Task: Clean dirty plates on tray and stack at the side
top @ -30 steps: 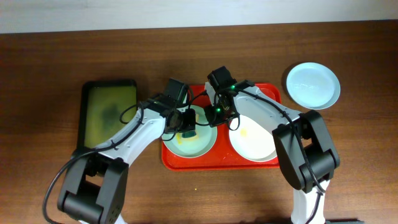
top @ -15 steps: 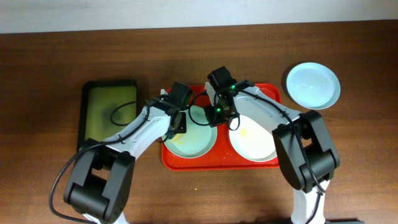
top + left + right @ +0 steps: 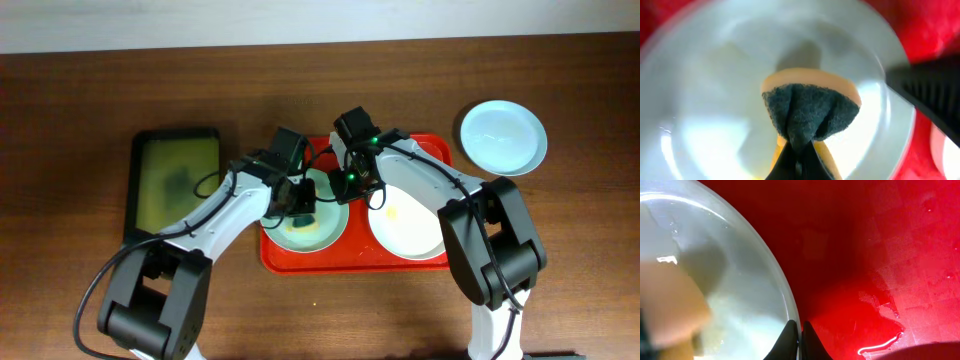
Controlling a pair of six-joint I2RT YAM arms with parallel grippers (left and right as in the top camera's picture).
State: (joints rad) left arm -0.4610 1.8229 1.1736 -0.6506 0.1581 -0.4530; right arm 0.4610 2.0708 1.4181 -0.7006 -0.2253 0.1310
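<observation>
While my left pincer [image 3: 799,152] is pinching the sponge [image 3: 810,107], dark scouring side outward, the pale green plate [image 3: 705,100] is lying right under it on the red tray [image 3: 865,255]. My right pincer [image 3: 801,332] is pinching that plate's rim. The white plate [image 3: 410,225] is sitting just right of this pincer, also on the tray; the blue plate [image 3: 503,137] is sitting well off to its right on the counter [image 3: 80,90].

Red tray [image 3: 312,263], pale green plate [image 3: 322,236], green-and-yellow sponge [image 3: 810,107].
</observation>
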